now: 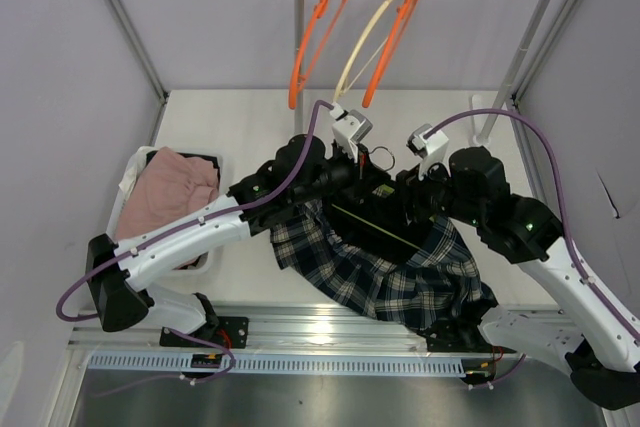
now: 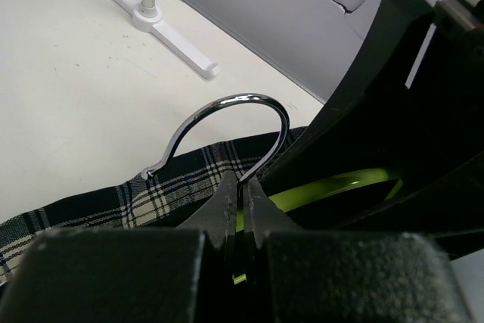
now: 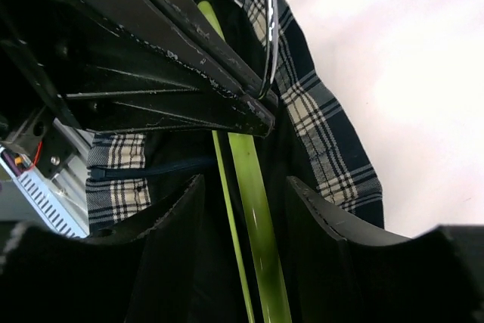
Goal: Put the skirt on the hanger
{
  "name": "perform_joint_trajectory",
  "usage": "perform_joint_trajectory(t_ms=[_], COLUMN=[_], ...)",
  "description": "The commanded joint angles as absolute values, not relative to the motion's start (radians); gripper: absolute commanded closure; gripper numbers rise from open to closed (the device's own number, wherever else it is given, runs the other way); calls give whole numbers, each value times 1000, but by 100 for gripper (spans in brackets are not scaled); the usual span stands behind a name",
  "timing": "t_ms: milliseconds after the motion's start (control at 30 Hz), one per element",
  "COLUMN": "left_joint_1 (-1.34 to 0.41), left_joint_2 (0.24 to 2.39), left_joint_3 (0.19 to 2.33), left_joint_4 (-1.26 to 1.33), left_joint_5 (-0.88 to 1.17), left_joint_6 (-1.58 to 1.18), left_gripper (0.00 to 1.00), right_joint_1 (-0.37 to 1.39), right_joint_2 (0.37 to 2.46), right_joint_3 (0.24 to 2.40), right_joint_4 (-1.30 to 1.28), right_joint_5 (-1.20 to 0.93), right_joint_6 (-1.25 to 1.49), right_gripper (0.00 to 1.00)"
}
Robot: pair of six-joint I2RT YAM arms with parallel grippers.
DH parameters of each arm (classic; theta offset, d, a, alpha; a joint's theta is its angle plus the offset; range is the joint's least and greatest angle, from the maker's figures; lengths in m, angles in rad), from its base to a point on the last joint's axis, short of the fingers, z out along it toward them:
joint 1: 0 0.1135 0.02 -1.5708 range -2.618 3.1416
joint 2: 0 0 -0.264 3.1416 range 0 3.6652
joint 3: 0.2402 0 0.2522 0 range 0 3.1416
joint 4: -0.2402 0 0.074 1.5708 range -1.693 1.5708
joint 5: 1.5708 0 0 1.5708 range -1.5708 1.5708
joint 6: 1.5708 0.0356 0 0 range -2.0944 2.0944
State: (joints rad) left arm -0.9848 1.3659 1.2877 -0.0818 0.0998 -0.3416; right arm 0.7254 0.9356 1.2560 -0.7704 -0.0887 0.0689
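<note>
Left wrist: left pincer [image 2: 242, 213] pinches the hanger hook [image 2: 242, 97], white table [image 2: 76, 73] beyond; right pincer [image 3: 243, 187] spread.

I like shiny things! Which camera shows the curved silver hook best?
The left wrist view: the curved silver metal hook arches whole over the white table, pinched by the left gripper. The right wrist view shows only one thin side of it. From the top view it is too small to tell.

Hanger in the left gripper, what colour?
Lime green hanger with a chrome hook; shows best in the right wrist view.
</note>
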Motion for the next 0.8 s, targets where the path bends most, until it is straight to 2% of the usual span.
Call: perform_joint_trajectory(t_ms=[0,33,100,133,167,267,367,467,500,600,767], left_joint_1=[-977,-977,-977,-977,-977,-976,-974,-974,-973,-969,-950], left_joint_2=[1312,1312,1313,1313,1313,1312,1315,1321,1321,1324,1330], left_joint_3=[1321,1325,1325,1328,1327,1330,1356,1394,1400,1443,1517], left_joint_4=[15,15,12,12,12,15,8,-28,-32,-57,-100], left_joint_5=[141,143,143,141,138,135,126,91,81,34,-47], left_joint_6=[-382,-383,-384,-385,-384,-383,-376,-368,-364,-350,-344], left_gripper=[100,100,100,100,100,100,99,81,65,48,39], right_joint_1=[732,732,732,732,732,732,732,732,732,732,732], right_joint_2=[936,936,933,930,927,910,899,896,893,884,905], right_joint_3=[1256,1255,1253,1255,1255,1261,1281,1314,1322,1354,1410], right_joint_4=[-770,-770,-765,-767,-762,-765,-782,-808,-825,-856,-922], right_joint_5=[-120,-120,-104,-94,-87,-74,-45,-12,-6,47,150], right_joint_6=[46,48,58,66,72,98,127,150,153,170,184], right_gripper=[50,51,61,68,84,98,100,100,100,100,100])
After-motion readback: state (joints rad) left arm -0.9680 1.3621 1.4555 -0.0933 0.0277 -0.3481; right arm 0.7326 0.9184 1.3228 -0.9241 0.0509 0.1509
